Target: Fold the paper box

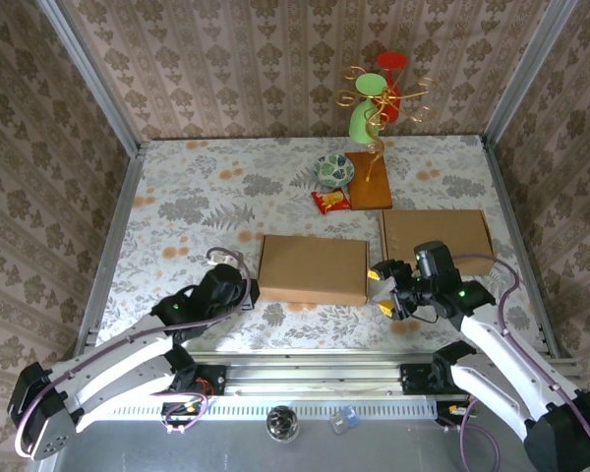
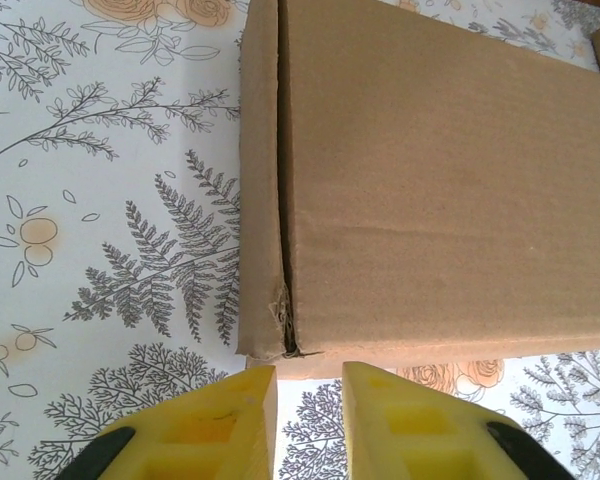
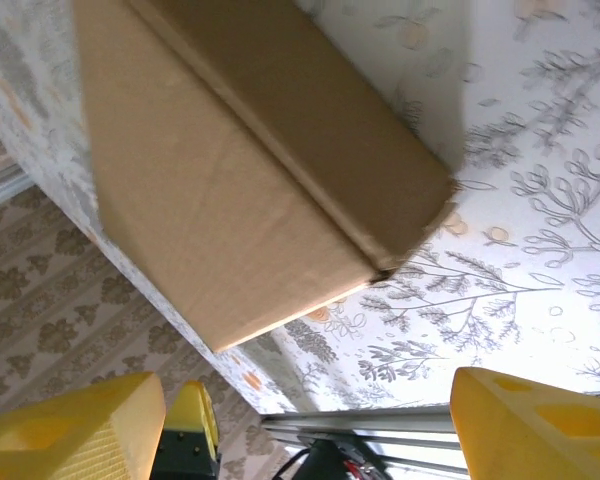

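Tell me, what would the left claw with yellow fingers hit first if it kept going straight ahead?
Most likely the flat brown cardboard box. The left gripper points at its near edge, beside the corner seam, with no strip of flowered tablecloth between. Its height above that cloth is unclear.

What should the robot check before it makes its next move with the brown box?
1. Left end effector empty: ok, narrow gap, nothing in it.
2. Right end effector open: ok, jaws wide, gripping nothing.
3. Centre box closed flat: ok from above.
4. Its side flap tucked tight: cannot tell; the seam corner looks frayed.
5. Second box clear of the centre box: ok, a gap between them.
6. Bowl out of the way: ok, at the far side.
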